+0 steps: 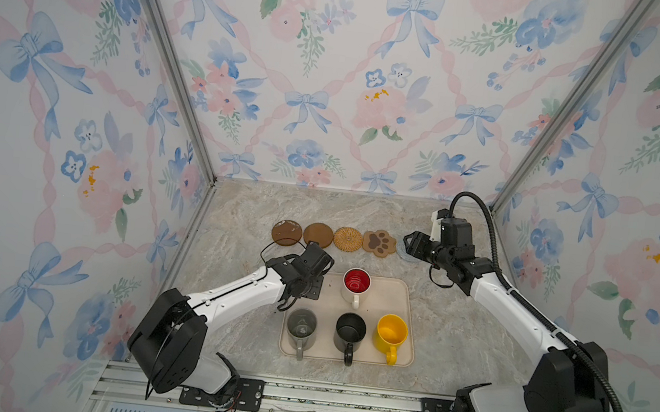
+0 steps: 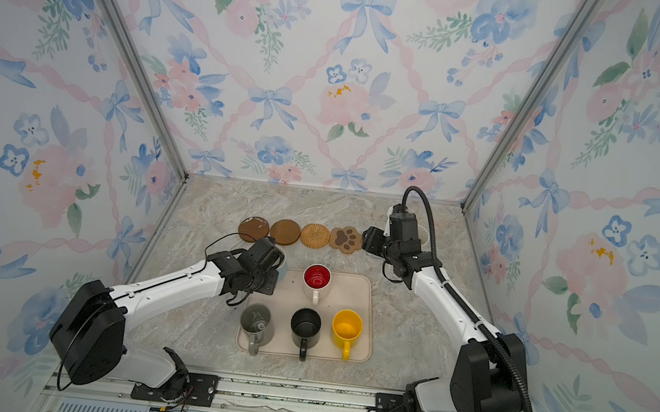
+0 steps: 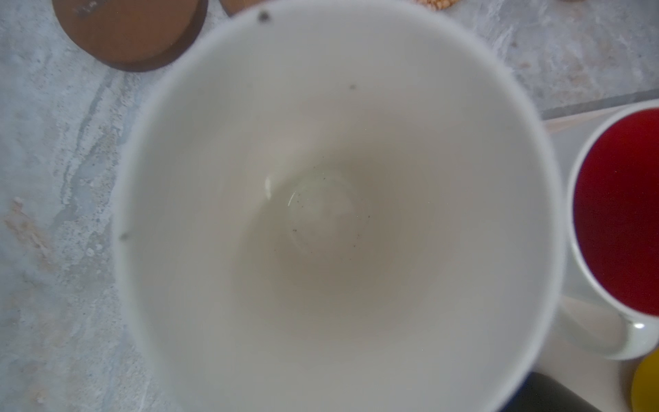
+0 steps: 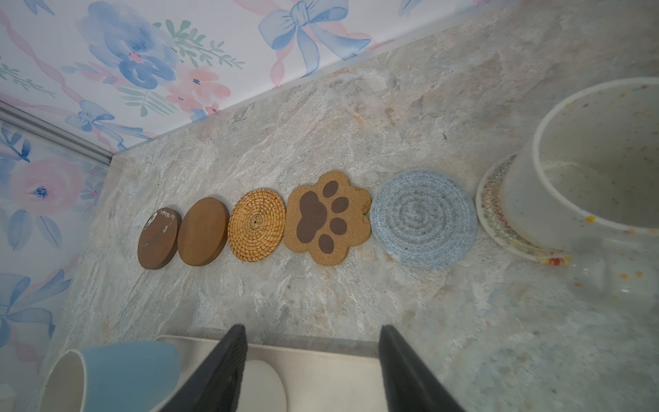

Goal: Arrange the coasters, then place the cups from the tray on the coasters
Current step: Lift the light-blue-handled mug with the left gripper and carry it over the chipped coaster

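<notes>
In both top views, the left gripper (image 1: 312,266) is being held at the tray's (image 1: 391,295) far left corner, and the right gripper (image 1: 409,243) beyond its far right corner. In the left wrist view, the light blue mug (image 3: 338,214) is being gripped by closed jaws just off the tray. In the right wrist view, the right gripper's jaws are being held apart, empty, over the tray's far edge; the speckled mug (image 4: 588,171) is being borne by the cream coaster (image 4: 494,210) beyond the tray.

The white-and-black left arm (image 1: 235,294) is showing glossy white shells running between black joints, with a bulky rounded black shoulder housing (image 1: 168,340) and a thin black cable (image 1: 262,250) looping at its wrist. The matching white-and-black right arm (image 1: 517,312) is trailing a thick black corrugated hose (image 1: 491,236). The right gripper (image 4: 313,328) is showing two dark tapered fingers (image 4: 224,360), seemingly ribbed under the blur.
</notes>
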`<action>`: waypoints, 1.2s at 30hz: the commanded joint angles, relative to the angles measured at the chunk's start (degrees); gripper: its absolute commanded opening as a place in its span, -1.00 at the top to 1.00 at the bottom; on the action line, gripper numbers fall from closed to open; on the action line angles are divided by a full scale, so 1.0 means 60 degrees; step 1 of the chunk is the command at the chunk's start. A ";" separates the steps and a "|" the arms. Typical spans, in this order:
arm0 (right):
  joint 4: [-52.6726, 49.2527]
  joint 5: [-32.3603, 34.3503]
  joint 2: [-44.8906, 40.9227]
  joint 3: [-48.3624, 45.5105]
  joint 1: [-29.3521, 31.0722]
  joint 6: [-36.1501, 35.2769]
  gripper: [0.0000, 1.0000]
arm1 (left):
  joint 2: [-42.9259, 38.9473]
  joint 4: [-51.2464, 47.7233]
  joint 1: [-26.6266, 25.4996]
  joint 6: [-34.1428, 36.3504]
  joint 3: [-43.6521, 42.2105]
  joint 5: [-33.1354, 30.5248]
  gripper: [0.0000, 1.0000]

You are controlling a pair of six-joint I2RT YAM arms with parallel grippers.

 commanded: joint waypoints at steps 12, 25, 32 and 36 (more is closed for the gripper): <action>0.0265 -0.0302 -0.0006 -0.0326 -0.0294 0.0076 -0.22 | 0.0581 0.0283 0.2042 0.1843 0.1685 -0.0036 1.00; 0.0196 -0.0318 -0.0051 -0.0470 -0.0458 0.0097 -0.22 | 0.2173 0.0301 0.3736 0.2766 0.3251 0.0691 1.00; 0.0281 -0.0369 -0.0125 -0.0562 -0.0502 0.0141 -0.22 | 0.2981 0.0299 0.4186 0.2788 0.3759 0.1432 1.00; 0.0192 -0.0360 -0.0139 -0.0577 -0.0578 0.0094 -0.22 | 0.3210 0.0298 0.4276 0.2767 0.3919 0.1425 1.00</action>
